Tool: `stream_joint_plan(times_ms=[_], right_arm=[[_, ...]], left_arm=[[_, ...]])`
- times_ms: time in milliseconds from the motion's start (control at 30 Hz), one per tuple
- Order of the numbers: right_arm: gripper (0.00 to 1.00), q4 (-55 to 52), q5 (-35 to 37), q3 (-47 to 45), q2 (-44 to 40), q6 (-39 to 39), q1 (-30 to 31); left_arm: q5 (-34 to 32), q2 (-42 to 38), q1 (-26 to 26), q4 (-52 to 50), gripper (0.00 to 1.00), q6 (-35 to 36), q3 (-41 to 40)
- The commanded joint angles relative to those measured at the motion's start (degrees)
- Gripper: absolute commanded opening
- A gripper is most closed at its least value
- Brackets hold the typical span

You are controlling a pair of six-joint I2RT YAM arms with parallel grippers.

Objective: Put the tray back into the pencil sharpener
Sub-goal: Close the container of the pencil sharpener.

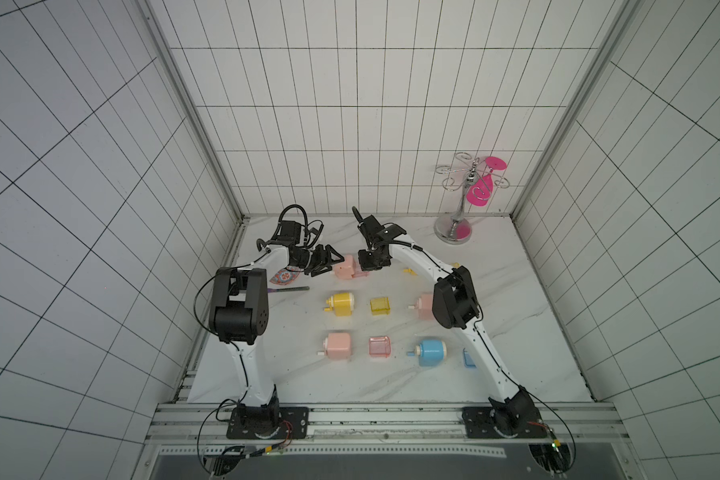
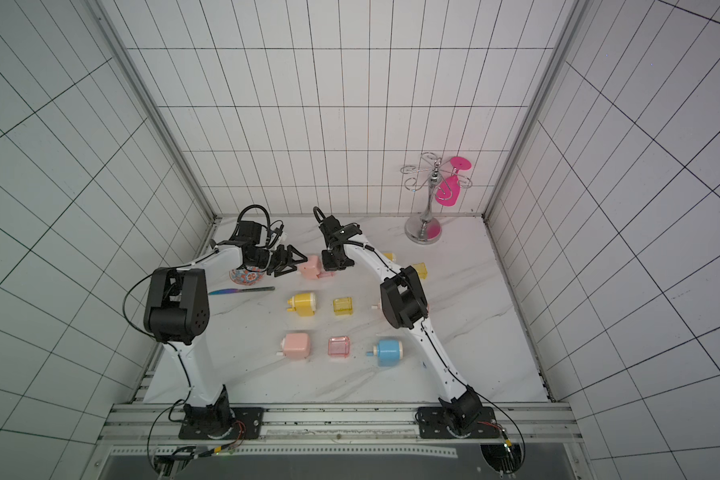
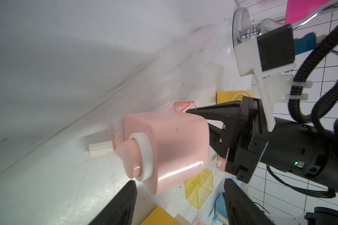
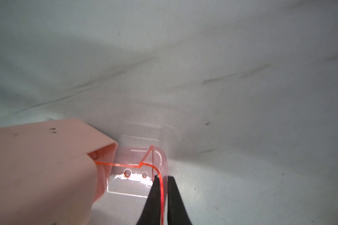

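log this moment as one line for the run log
stage: tray insertion | right gripper: shut on clear pink tray wall | tray: partly inside pink sharpener | left gripper: open, flanking sharpener

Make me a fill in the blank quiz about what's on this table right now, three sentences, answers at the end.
1. The right gripper has its jaws shut on one wall of the clear ____ tray.
2. That tray is only ____ inside the pink sharpener.
3. In both top views, the loose tray beside the yellow sharpener is ____.
Missing words: pink; partly; yellow.
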Motion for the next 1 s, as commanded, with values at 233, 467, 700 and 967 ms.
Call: stream_joint_plan(times_ms=[233,467,700,967], right_arm=[[0.12,-0.08,-0.54,-2.36,-2.94,2.79,0.59],[0.14,0.29,-1.78,-2.81,-3.08,4.49,0.45],[0.14,2.87,-4.07,-5.89,-4.29,6.98,0.01],[0.21,4.01,-5.48,-6.86,-4.56,7.11,-0.3]], left_arm=[[0.63,0.3,-1.26,-1.12,0.74,2.19,1.88],[0.74,0.73,-1.32,-1.67,0.74,2.61,1.98],[0.92,0.91,-1.22,-2.17,0.74,3.14,2.27],[0.92,1.08,-1.34,-2.16,0.74,3.1,2.36]])
